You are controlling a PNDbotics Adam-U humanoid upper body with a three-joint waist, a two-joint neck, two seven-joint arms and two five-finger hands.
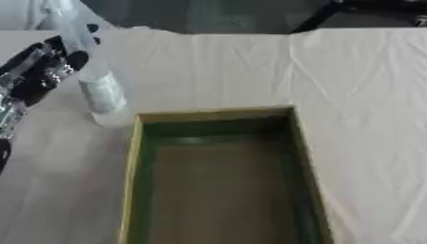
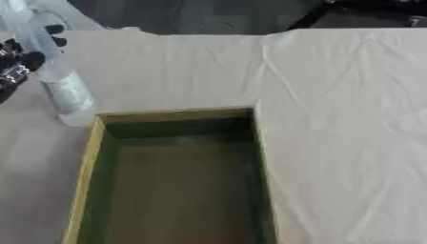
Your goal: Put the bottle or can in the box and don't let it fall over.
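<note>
Black left hand [image 1: 37,71] with shiny silver joints.

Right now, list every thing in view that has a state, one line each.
Bottle: clear plastic, outside the box, near its far left corner, leaning slightly.
Left hand: fingers open beside the bottle.
Box: open, nothing inside.
Tablecloth: white, wrinkled.
Right hand: not in view.

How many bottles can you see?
1. The clear bottle stands on the white cloth beside the far left corner of the green box, with the robot's left hand open beside it. The box looks empty.
</note>
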